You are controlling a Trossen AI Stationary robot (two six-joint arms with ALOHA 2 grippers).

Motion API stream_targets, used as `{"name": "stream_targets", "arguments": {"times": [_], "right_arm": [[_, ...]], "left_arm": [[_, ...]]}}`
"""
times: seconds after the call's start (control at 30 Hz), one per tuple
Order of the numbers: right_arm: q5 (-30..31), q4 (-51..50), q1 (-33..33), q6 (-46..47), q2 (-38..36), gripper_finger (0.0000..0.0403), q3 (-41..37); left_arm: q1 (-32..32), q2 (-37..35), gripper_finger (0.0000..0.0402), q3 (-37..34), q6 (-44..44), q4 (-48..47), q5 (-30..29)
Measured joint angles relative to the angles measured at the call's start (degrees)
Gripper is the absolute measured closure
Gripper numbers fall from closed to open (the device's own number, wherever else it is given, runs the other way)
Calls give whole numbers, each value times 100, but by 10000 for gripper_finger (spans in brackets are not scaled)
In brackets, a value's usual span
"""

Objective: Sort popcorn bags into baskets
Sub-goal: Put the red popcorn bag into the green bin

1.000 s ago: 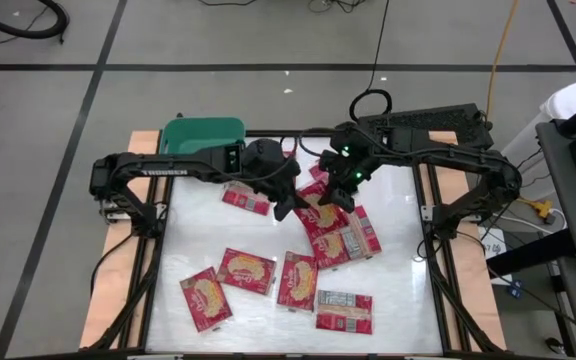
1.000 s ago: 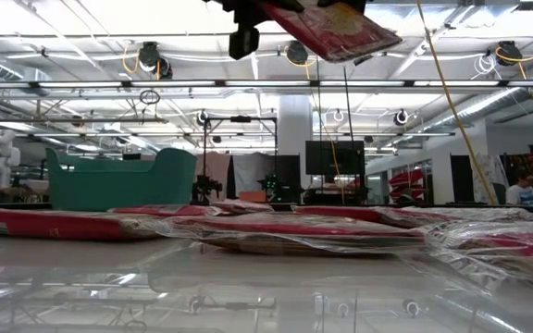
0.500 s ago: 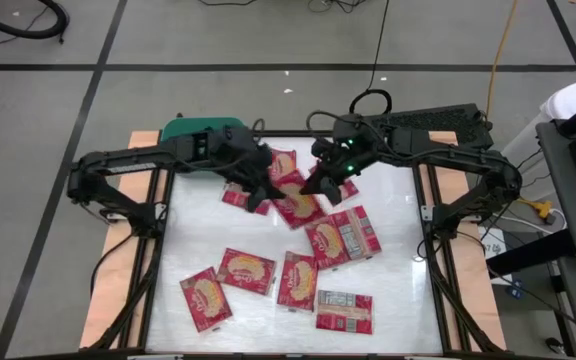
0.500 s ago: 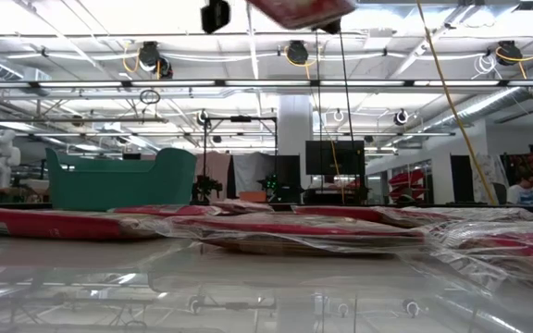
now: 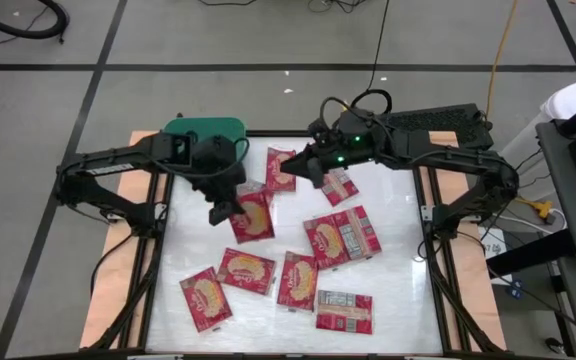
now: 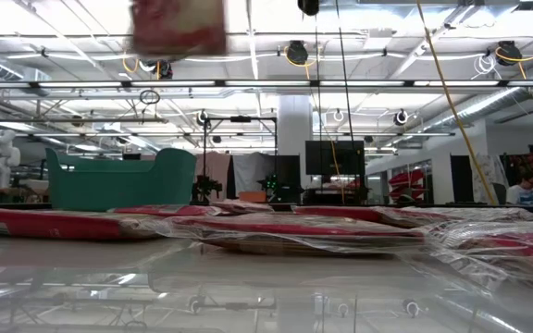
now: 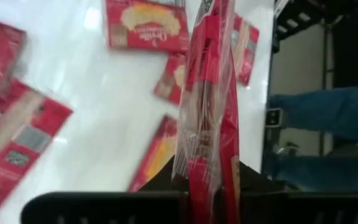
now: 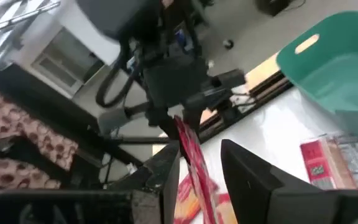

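Note:
My left gripper (image 5: pixel 223 212) is shut on one red popcorn bag (image 5: pixel 252 216), held high above the table's middle left; the low view shows the bag (image 6: pixel 179 23) up at the top. My right gripper (image 5: pixel 303 170) hovers open near the far middle with nothing between its fingers (image 8: pixel 166 177). Several more popcorn bags lie flat on the white table, among them one (image 5: pixel 281 168) beside the right gripper and one (image 5: pixel 246 270) near the front. The teal basket (image 5: pixel 203 130) stands at the far left corner. My left gripper pinches the bag between its two fingers at the bag's left edge (image 5: pixel 236 214). In its wrist view the bag (image 7: pixel 207 149) shows edge-on, running out ahead from between the fingers. The fingers slant down from the table's left. The bag is lifted clear of the table.
Black frame rails (image 5: pixel 433 240) and wooden strips border the table's left and right sides. The basket (image 8: pixel 334 62) looks bare inside. A person's blue-clad leg (image 7: pixel 334 115) shows beyond the table's edge.
Both grippers were at the raised bag over the table's middle. My right gripper has let go, tipped up toward level and drawn back toward the far edge. My left gripper has carried the bag toward the table's left edge, still clear of the table.

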Motion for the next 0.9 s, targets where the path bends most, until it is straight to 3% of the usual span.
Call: {"name": "stream_targets", "arguments": {"times": [0.3,0.57,0.73,0.9], "right_arm": [[-16,-33,338,-619,1029,259,452],[-319,145,429,-1670,1453,221,519],[-403,138,422,-2067,1678,237,519],[-423,183,418,-2264,1775,281,519]], "left_arm": [[-63,113,369,15,149,-327,-185],[-63,279,368,9,165,-418,-345],[-65,342,367,15,180,-290,-346],[-65,342,367,15,235,-287,-436]]}}
